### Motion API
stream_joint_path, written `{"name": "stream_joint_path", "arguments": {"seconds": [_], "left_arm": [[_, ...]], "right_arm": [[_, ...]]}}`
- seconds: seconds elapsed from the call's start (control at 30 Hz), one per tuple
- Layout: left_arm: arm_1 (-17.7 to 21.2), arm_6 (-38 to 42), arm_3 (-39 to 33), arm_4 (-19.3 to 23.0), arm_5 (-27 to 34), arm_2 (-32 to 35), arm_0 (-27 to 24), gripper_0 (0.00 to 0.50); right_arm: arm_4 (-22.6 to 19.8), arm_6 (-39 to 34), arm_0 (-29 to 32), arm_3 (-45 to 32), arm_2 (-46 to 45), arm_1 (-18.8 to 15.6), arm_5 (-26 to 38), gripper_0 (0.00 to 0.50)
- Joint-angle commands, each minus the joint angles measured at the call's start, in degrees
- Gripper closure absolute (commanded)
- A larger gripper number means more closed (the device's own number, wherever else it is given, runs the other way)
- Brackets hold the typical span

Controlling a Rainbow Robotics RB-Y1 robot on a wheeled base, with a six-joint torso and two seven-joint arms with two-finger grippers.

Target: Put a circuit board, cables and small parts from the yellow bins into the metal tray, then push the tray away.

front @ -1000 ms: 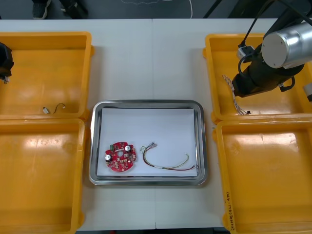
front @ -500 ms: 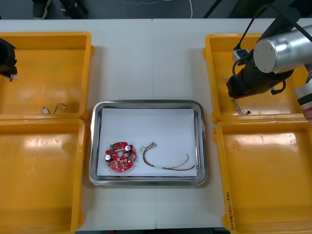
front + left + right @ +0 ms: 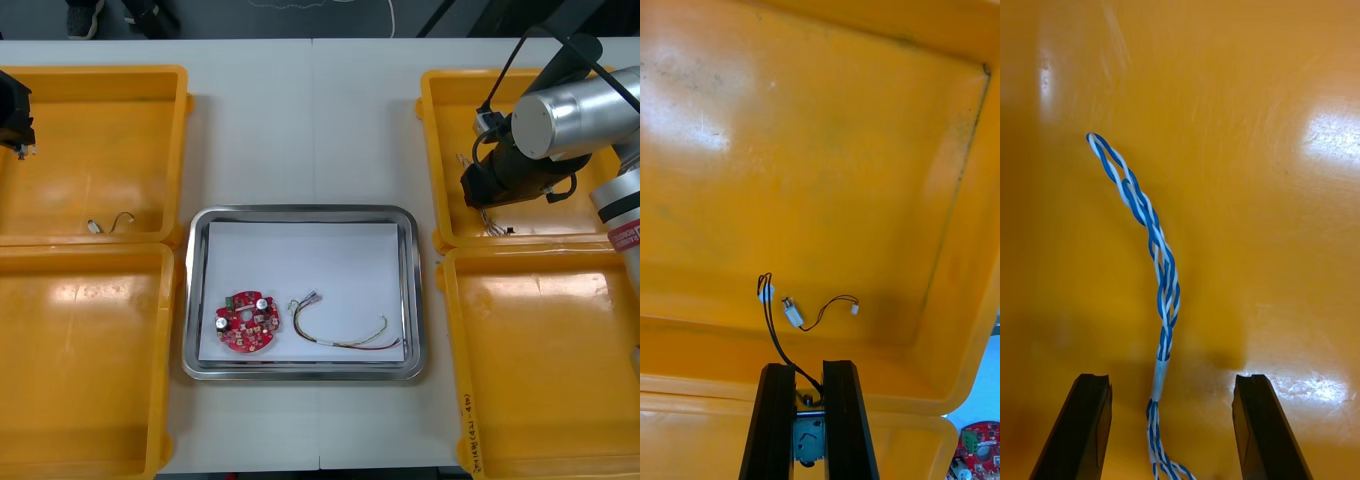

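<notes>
- The right gripper (image 3: 1172, 382) hangs low over the floor of the far right yellow plastic bin (image 3: 440, 100), under the silver and black right arm (image 3: 550, 120).
- Its two black fingers (image 3: 1086, 427) are spread wide. A twisted blue and white cable (image 3: 1159, 262) lies on the bin floor between them, touching neither, and runs out past the fingertips in a gentle curve.
- The left gripper (image 3: 12, 115) sits at the outer edge of the far left yellow plastic bin (image 3: 100, 75), above its floor.
- In the left wrist view its fingers (image 3: 777, 420) stand close together, pinching a small grey metal part (image 3: 809, 435). A thin black cable (image 3: 775, 330) leads up from the part and ends in a loop by a small white disc.
- A small metal motor with a short dark cable and a white plug (image 3: 820, 311) lies on that bin's floor just beyond the fingertips, near the wall that faces the tray.
- The shiny metal tray (image 3: 300, 212), white inside, rests on the light table (image 3: 310, 120) between the bins.
- Inside it, a round red circuit board (image 3: 247, 322) lies in the near left part, and a red and yellow cable (image 3: 340, 335) curves just beside it to the right.
- The near left yellow bin (image 3: 80, 360) and near right yellow bin (image 3: 540, 370) flank the tray.
</notes>
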Motion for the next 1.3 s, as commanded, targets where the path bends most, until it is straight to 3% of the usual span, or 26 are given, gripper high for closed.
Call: {"name": "stream_joint_path", "arguments": {"seconds": [0.03,0.5,0.63,0.77,0.8,0.83,0.93,1.0,1.3], "left_arm": [[2.85,-5.0,-2.78,1.16,0.46,-0.27,0.4,0.5],[2.85,-2.98,-5.42,2.56,0.46,-2.46,0.4,0.5],[2.85,1.68,-7.61,3.71,0.46,-5.63,0.49,0.5],[2.85,6.87,-9.72,4.85,0.46,-8.97,0.49,0.5],[2.76,9.07,-10.43,5.73,0.46,-10.29,0.49,0.5],[2.76,11.26,-10.95,6.69,0.46,-11.6,0.49,0.5],[2.68,15.13,-12.45,9.15,0.46,-14.06,0.49,0.5],[2.59,17.33,-13.15,10.39,0.46,-15.29,0.49,0.5],[0.39,27.0,-17.02,13.02,0.46,-21.97,0.58,0.5]], "right_arm": [[0.25,2.29,0.09,0.62,-1.58,0.7,-1.12,0.03],[-0.98,2.64,0.09,2.12,-1.58,0.79,-2.88,0.028],[-1.25,2.73,0.09,2.12,-1.41,0.79,-2.97,0.029],[-1.42,2.64,0.09,2.12,-1.5,0.79,-2.88,0.155],[-1.42,2.64,0.09,2.12,-1.41,0.79,-2.88,0.155],[-1.51,2.38,0.18,2.12,-1.41,0.79,-2.88,0.309],[-1.51,2.38,0.09,2.12,-1.41,0.79,-2.88,0.429],[-1.51,2.2,0.09,2.12,-1.41,0.79,-2.88,0.478],[-1.77,1.94,0.09,2.12,-1.5,0.52,-2.35,0.5]]}}
